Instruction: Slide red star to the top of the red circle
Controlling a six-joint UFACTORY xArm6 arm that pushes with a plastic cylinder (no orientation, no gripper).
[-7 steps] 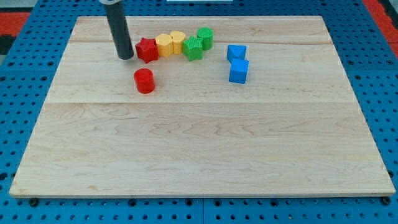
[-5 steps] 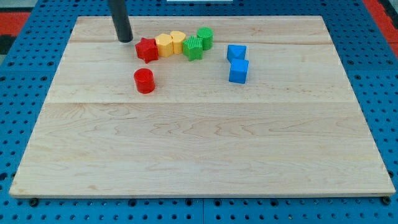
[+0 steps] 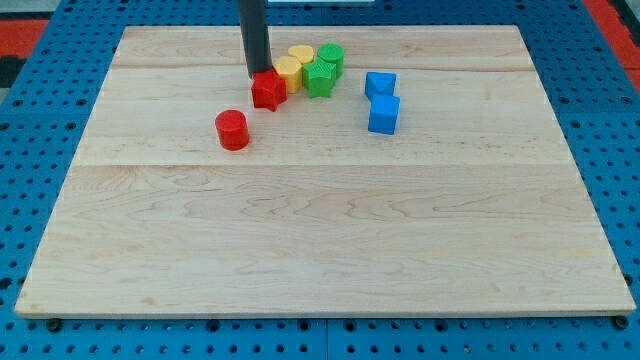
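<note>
The red star (image 3: 268, 90) lies near the view's top, up and to the right of the red circle (image 3: 232, 130), with a gap between them. My tip (image 3: 257, 74) touches the star's upper left edge. The star presses against a yellow block (image 3: 288, 71) on its right.
A second yellow block (image 3: 300, 55) and two green blocks (image 3: 320, 76) (image 3: 331, 56) crowd together right of the star. Two blue blocks (image 3: 380, 85) (image 3: 384, 114) stand further right. The wooden board (image 3: 320, 240) lies on a blue pegboard.
My tip moved from left of the star up and round to its upper left, then pushed it right and slightly down. The yellow and green blocks were shoved right and bunched together.
</note>
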